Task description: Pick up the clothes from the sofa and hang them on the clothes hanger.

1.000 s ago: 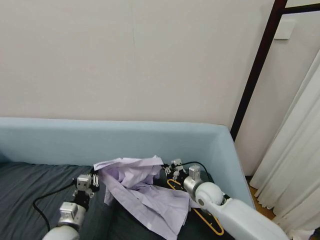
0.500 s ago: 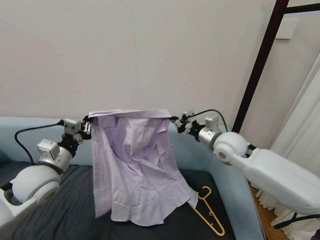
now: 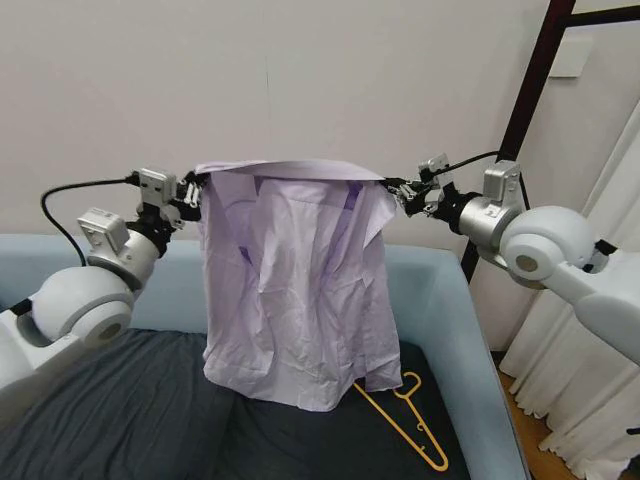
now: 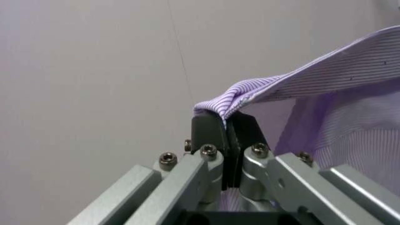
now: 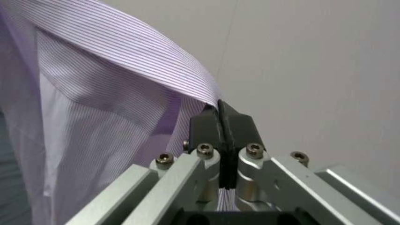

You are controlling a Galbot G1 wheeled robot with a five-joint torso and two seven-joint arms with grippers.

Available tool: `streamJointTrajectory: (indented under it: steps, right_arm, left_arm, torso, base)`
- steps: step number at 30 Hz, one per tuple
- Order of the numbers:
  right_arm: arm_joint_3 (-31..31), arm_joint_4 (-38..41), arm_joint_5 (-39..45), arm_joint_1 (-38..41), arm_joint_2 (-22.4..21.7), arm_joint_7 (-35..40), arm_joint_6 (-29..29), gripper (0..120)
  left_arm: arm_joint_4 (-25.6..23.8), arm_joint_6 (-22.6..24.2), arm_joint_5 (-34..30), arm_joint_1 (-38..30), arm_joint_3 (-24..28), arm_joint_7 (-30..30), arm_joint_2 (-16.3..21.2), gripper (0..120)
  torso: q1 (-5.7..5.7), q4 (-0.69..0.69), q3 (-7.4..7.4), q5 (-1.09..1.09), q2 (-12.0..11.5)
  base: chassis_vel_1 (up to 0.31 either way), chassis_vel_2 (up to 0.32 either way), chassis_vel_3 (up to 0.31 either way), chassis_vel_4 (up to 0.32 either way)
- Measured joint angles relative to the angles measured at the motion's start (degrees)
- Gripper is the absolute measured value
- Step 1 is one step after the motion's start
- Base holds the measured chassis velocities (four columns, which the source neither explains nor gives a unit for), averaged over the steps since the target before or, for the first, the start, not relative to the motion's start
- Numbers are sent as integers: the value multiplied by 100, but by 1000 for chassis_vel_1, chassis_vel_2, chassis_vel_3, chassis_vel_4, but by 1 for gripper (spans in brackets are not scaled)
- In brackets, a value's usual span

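A lilac striped shirt (image 3: 290, 290) hangs spread in the air above the sofa, stretched between both grippers. My left gripper (image 3: 197, 187) is shut on the shirt's left top corner (image 4: 231, 101). My right gripper (image 3: 392, 190) is shut on the right top corner (image 5: 209, 96). The shirt's hem dangles just above the dark seat. An orange clothes hanger (image 3: 405, 420) lies on the seat at the right, partly behind the shirt's lower edge.
The light blue sofa (image 3: 440, 310) has a dark grey seat (image 3: 110, 420) and a raised right arm. A dark upright pole (image 3: 515, 130) stands at the right by the wall. White curtains (image 3: 590, 330) hang at the far right.
Both grippers have lifted the shirt from the seat to well above the sofa back and pulled apart, so it now hangs flat. The hanger has stayed on the seat.
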Motion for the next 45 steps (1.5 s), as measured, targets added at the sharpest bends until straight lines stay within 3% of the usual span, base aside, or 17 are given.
streamJointTrajectory:
  steps: [2,5,7,10,11,19,23,27,28,32,33,36,37,41,42,45]
  right_arm:
    - [303,291,152,-262,-248,43,-68,0]
    - [995,890,552,-843,-890,144,-158,0]
    - [1771,1551,1121,-1272,-1570,330,-255,0]
    - [2086,1807,1394,-1341,-1836,395,-262,0]
    - [2343,1930,1659,-1320,-1980,496,-292,0]
    - [2518,2302,2109,-1251,-2112,761,-437,0]
    - [2446,2427,2242,-1434,-1867,1081,-545,0]
    - [2321,2301,1664,-2585,-1249,1272,-531,0]
    - [2321,2301,1664,-2585,-1249,1272,-531,0]
    - [1803,1574,886,-3331,-222,1184,-431,0]
    - [1803,1574,886,-3331,-222,1184,-431,0]
    - [1388,909,311,-3557,572,1116,-363,0]
    - [1388,909,311,-3557,572,1116,-363,0]
    - [1221,193,-489,-4070,1354,990,-251,0]
    - [1221,193,-489,-4070,1354,990,-251,0]
    - [1121,-366,-1067,-4343,1753,711,-54,0]
  left_arm:
    - [-176,-1,-80,73,-76,-33,76,0]
    - [-557,49,-181,93,-164,-93,144,0]
    - [-1102,242,-264,149,-254,-225,260,0]
    - [-1384,344,-336,164,-320,-292,343,0]
    - [-1591,423,-513,108,-387,-356,466,0]
    - [-1911,739,-985,-15,-542,-468,771,0]
    - [-1744,967,-934,224,-385,-601,473,0]
    - [-1196,1066,-602,542,69,-696,-169,0]
    - [-1196,1066,-602,542,69,-696,-169,0]
    - [-297,991,-51,570,734,-599,-801,0]
    - [-297,991,-51,570,734,-599,-801,0]
    - [431,891,387,513,1250,-545,-1259,0]
    - [431,891,387,513,1250,-545,-1259,0]
    - [1246,668,921,717,1682,-489,-1854,0]
    - [1246,668,921,717,1682,-489,-1854,0]
    - [1779,469,1305,1124,1612,-433,-2309,0]
  torso:
    - [0,2,0,3,0]
    - [-1,-13,-1,12,1]
    - [-1,-20,-2,10,1]
    - [-1,-17,-2,9,2]
    - [-2,-10,-2,5,2]
    - [-1,-10,0,7,1]
    - [-2,-11,0,6,2]
    - [0,-11,1,6,0]
    - [0,-11,1,6,0]
    - [0,-10,2,6,-1]
    - [0,-10,2,6,-1]
    - [1,-10,2,6,-1]
    - [1,-10,2,6,-1]
    - [1,-11,2,7,-1]
    - [1,-11,2,7,-1]
    - [1,-13,1,5,-1]
  base:
    - [55,11,0,14]
    - [18,4,-1,5]
    - [0,0,0,0]
    - [0,0,0,0]
    - [0,0,0,0]
    - [0,0,0,0]
    - [0,0,0,0]
    - [0,0,0,0]
    - [0,0,0,0]
    - [0,0,0,0]
    - [0,0,0,0]
    - [0,0,0,0]
    - [0,0,0,0]
    - [0,0,0,0]
    - [0,0,0,0]
    - [0,0,0,0]
